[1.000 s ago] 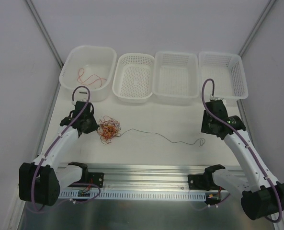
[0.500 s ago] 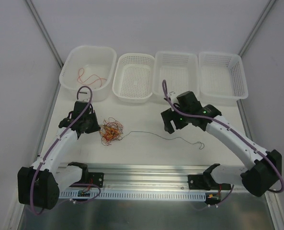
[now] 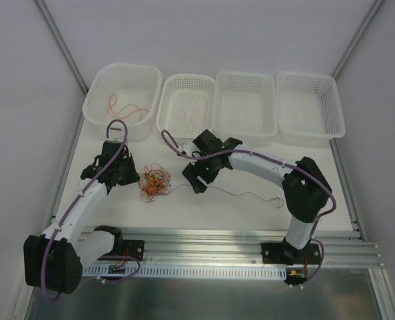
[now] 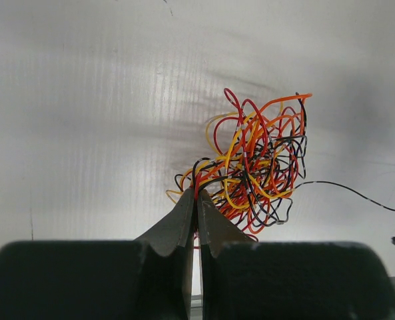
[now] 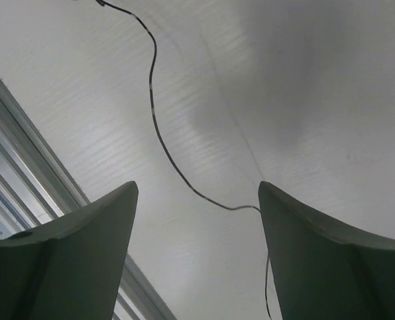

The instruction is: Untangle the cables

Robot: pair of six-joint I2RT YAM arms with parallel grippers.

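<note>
Table [image 3: 250, 217]: white, beneath both grippers.
Three perforated baskets [image 3: 184, 130] and one solid tub [image 3: 98, 115]: in a row beyond both grippers, the tub beyond the left one.
Right gripper [image 5: 197, 188]: released, jaws spread wide, holding nothing.
Left gripper [image 4: 197, 195]: clenched, tips pinching strands at the tangle's near edge.
Cable tangle [image 4: 257, 167]: red, orange, yellow and black loops, just ahead of the left fingertips.
Black strand [image 5: 158, 133]: loose on the table, running under the right gripper's gap.
Red strand [image 3: 125, 107]: inside the tub.

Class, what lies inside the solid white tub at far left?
A loose red cable squiggles across the tub floor. Nothing else shows; the near wall may hide a sliver.
</note>
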